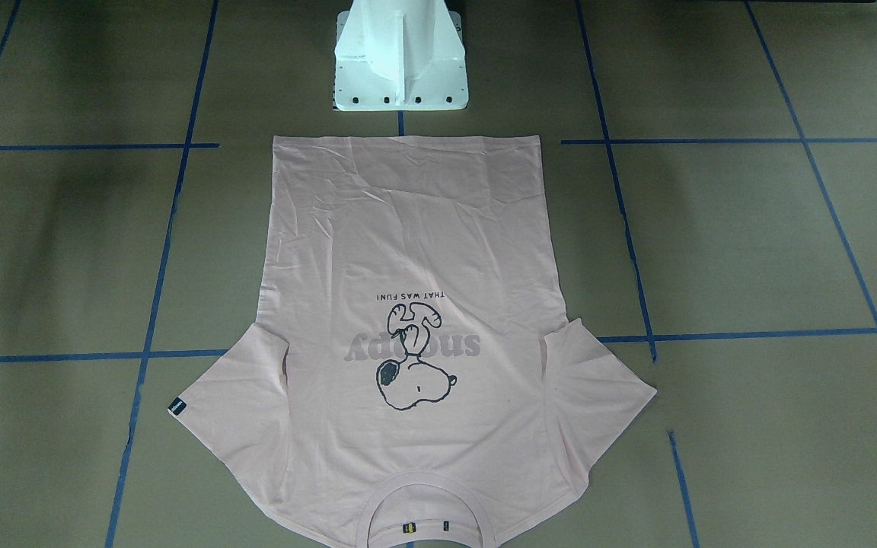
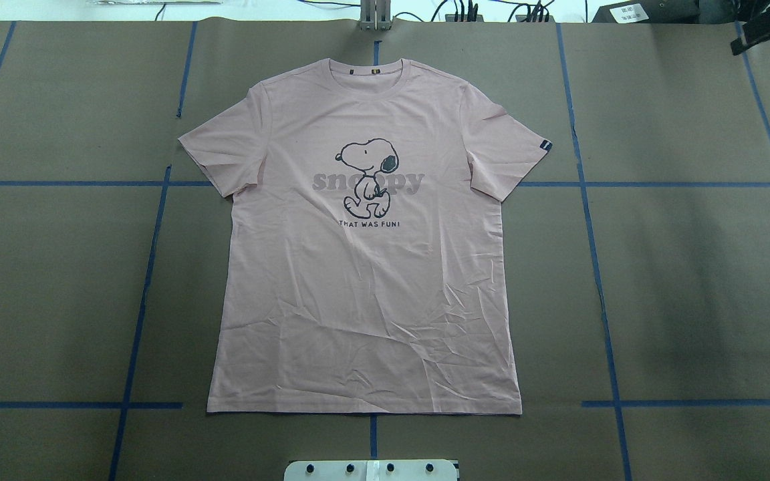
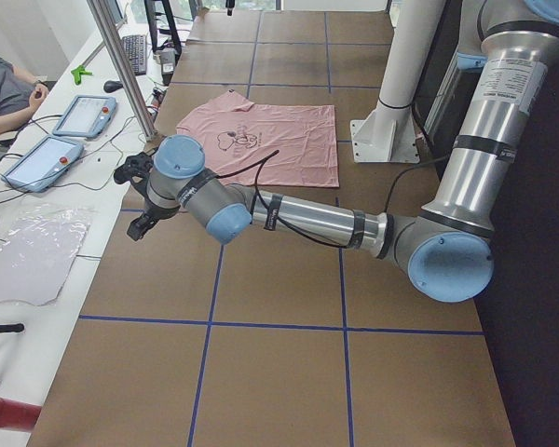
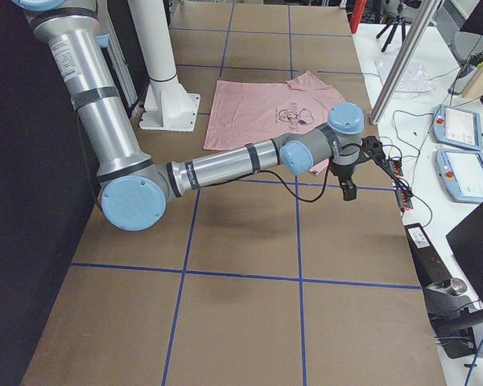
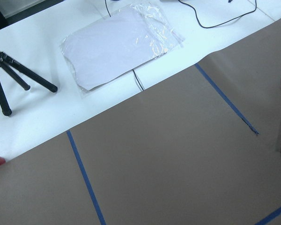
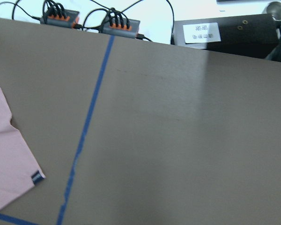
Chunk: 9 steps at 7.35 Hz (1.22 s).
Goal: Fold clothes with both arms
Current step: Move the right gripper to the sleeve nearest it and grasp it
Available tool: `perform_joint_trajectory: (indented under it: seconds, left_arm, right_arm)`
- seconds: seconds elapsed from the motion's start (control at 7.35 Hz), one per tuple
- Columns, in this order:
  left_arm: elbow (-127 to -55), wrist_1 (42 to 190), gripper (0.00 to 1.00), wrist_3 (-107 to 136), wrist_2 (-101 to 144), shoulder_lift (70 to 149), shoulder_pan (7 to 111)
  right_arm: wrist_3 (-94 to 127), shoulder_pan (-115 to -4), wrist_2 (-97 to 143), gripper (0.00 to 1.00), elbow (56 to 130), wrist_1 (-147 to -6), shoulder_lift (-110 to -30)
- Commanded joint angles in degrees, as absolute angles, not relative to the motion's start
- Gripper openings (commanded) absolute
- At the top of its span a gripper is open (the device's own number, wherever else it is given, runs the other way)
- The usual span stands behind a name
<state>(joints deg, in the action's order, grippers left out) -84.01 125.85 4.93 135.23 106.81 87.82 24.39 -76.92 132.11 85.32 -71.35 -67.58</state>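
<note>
While both arms reach out low over the brown table [image 2: 692, 267], each pincer hangs in the air off to its own side. The left pincer [image 3: 136, 200] is up near the table's far edge by the white desk. It only shows in the side view, so I can't tell if its fingers are wide or narrow. Same deal with the right pincer [image 4: 361, 167]: it's off the surface near the opposite end of that edge, and I can't tell how far it's spread either.

The pink T-shirt [image 2: 365, 267] sits between the two pincers, well apart from both. It's lying flat, print side up, with both sleeves spread. Its collar [image 2: 371, 75] points away from the white pedestal [image 1: 400, 61], the hem lies just in front of that, and the lower half is pretty creased.

From the left pincer's camera only a sliver of the T-shirt peeks in at the right edge. A plastic bag [image 5: 122, 42] and a small tripod [image 5: 14, 79] sit on the desk beyond. From the right pincer's camera one sleeve [image 6: 7, 154] shows at lower left with its little black tag [image 6: 36, 177], and a blue tape line [image 6: 86, 126] runs just beside it.
</note>
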Motion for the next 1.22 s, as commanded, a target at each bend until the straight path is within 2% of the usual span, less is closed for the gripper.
perform_joint_trajectory:
  seconds: [0.0, 0.27, 0.41, 0.68, 1.09]
  left_arm:
    - [-83.32, 133.1, 1.0, 10.97, 135.26, 107.67, 85.44]
    - [-82.88, 136.49, 1.0, 11.25, 134.91, 106.88, 82.28]
    - [-82.88, 136.58, 1.0, 11.34, 134.91, 106.88, 81.22]
    - [-82.88, 136.67, 1.0, 11.69, 134.91, 106.88, 81.21]
    - [-82.88, 136.67, 1.0, 12.04, 134.91, 106.88, 81.12]
  right_arm:
    - [44.91, -67.37, 123.29, 0.99, 80.45, -56.15, -65.13]
    - [55.59, -58.05, 110.98, 0.92, 73.77, -50.73, -60.32]
    - [61.03, -53.22, 105.0, 0.85, 71.83, -48.54, -59.42]
    - [63.1, -49.49, 101.87, 0.75, 71.54, -48.25, -59.5]
    - [62.49, -47.55, 100.28, 0.67, 70.58, -48.87, -59.94]
